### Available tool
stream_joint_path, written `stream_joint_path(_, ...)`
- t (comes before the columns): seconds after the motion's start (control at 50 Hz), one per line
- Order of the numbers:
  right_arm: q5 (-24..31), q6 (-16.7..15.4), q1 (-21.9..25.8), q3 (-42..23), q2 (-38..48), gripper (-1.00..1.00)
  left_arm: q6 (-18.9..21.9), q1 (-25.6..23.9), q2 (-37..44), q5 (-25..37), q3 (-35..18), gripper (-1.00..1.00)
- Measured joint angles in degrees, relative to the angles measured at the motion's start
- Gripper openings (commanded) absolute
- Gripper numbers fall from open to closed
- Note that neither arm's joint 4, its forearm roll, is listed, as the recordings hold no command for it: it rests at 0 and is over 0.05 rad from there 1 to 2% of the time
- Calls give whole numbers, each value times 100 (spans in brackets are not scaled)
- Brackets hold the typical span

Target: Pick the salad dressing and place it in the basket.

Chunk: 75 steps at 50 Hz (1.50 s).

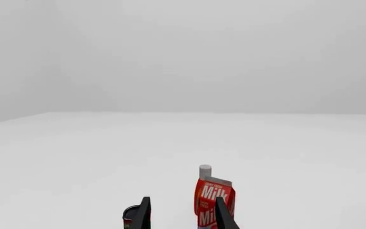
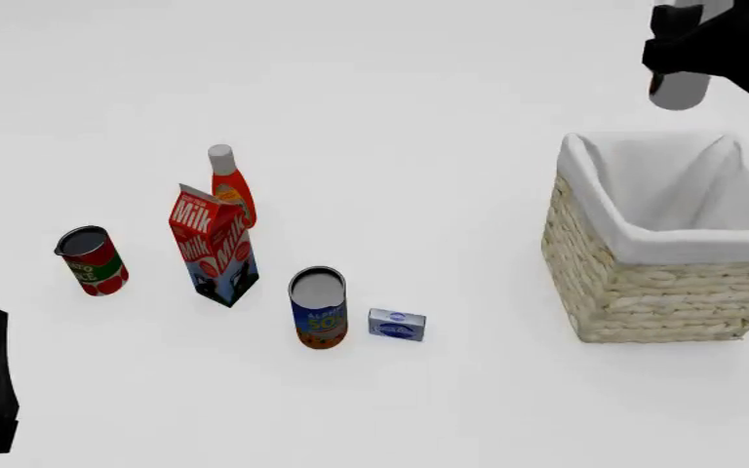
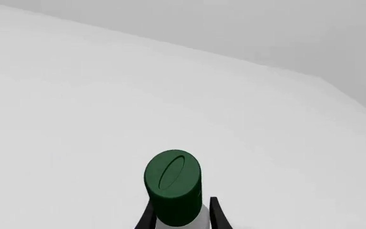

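two jaws apart: right gripper (image 3: 179, 214) clamped on salad dressing (image 3: 173, 188), held aloft beyond basket (image 2: 635, 283); left gripper (image 1: 181, 214) parted, holding nothing, facing milk carton (image 1: 213, 198).

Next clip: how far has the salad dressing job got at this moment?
Done: the salad dressing is off the table, clamped in the right tool, its green cap showing in the right wrist view. In hand: the front view shows it held high, above and beyond the basket. Left: bring it over the white lining, lower and release. The left tool is open, well short of the milk carton.
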Motion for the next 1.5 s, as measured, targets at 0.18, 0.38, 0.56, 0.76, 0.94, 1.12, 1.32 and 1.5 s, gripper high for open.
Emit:
stream_joint_path(0.18,-65,5,-241,-85,345,-100,8,24,0,-15,0,100)
stream_joint_path(0.38,-71,16,-450,-31,456,-100,-2,26,0,-14,0,100)
stream_joint_path(0.56,-67,65,-579,-2,531,-100,-8,-3,0,-9,0,100)
stream_joint_path(0.76,-126,172,-692,62,596,-100,-2,-39,0,21,0,100)
stream_joint_path(0.94,-190,305,-791,118,677,-100,11,-70,0,40,0,100)
stream_joint_path(1.12,-260,416,-881,197,761,-100,24,-92,0,60,0,100)
stream_joint_path(1.32,-366,468,-935,415,753,-100,37,-113,0,74,0,100)
stream_joint_path(1.5,-471,485,-948,636,751,-100,54,-157,0,76,0,100)
